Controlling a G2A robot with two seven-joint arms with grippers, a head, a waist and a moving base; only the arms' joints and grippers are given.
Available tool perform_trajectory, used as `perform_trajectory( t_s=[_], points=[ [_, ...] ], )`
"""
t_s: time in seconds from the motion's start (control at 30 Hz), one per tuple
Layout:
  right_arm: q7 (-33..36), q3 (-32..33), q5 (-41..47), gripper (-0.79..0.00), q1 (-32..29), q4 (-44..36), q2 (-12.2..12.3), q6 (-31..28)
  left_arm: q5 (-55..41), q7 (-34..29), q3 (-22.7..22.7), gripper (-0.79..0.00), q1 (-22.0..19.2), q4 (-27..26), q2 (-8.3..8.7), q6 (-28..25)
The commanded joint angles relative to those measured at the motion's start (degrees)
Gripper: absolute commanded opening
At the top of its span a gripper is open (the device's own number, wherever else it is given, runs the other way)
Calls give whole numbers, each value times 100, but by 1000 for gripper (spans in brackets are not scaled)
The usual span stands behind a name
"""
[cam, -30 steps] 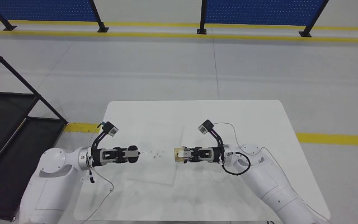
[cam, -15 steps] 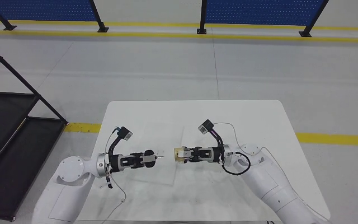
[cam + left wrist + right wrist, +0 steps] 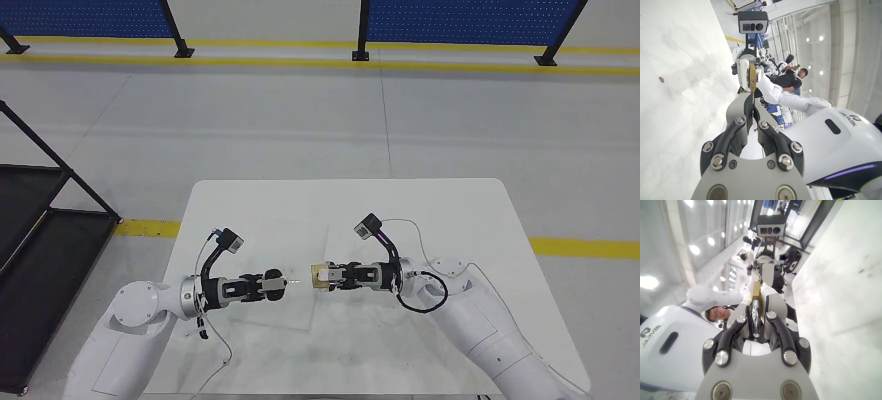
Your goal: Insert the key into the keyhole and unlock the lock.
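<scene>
Near the middle of the top view, two arms face each other over the white table. Left of centre, the left gripper is pinched tight on a small key, with the blade pointing right toward the brass padlock. The right gripper, just right of centre, is clamped on that padlock, with the keyhole end facing the key. In the left wrist view, at frame centre, the key's tip sits just below the keyhole; whether it touches the padlock cannot be told. In the right wrist view the silver shackle lies between the right gripper's fingers.
</scene>
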Motion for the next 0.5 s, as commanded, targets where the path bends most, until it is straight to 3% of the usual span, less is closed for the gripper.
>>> perform_trajectory(
  t_s=[0.0, 0.23, 0.47],
  points=[
    [0, 0, 0, -785, 0, 0, 0, 0, 0, 0, 0, -785, 0, 0, 0, 0],
    [-910, 118, -989, -785, -175, -406, 64, 301, 264, 452, 141, -785, -6, -39, -5, 42],
    [-1171, 250, -1304, -785, -394, -767, 126, 430, 507, 788, 291, -785, -89, -9, -9, 56]
  ],
)
